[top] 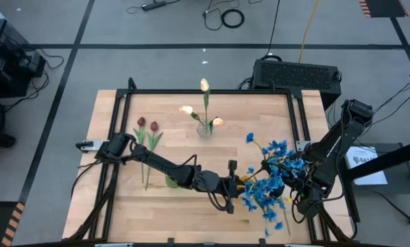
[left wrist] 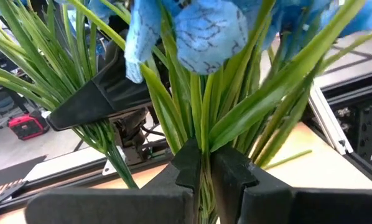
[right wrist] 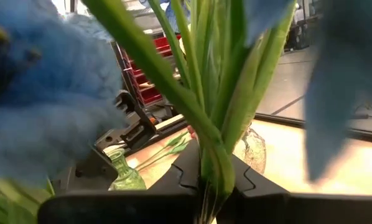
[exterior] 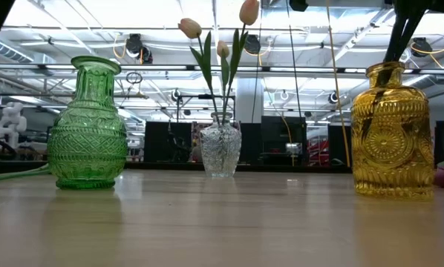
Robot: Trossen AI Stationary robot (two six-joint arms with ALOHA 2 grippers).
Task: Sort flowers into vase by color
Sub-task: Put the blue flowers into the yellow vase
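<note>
both claws meet at the counter's (top: 123, 206) right front: the left claw (left wrist: 201, 177) and right claw (right wrist: 211, 183) each clamp green stems of the blue flowers (top: 270, 182) above the yellow vase (exterior: 391, 133).

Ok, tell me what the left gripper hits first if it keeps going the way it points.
Probably the right gripper: the left gripper, shut on a blue flower stem, points into the blue bunch with that gripper just behind the leaves. Depth is unclear.

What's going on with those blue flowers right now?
Both end effectors, left and right, shut on blue flowers stems. Yellow vase empty beneath. Cream tulips already in clear vase. Nothing blocking.
</note>
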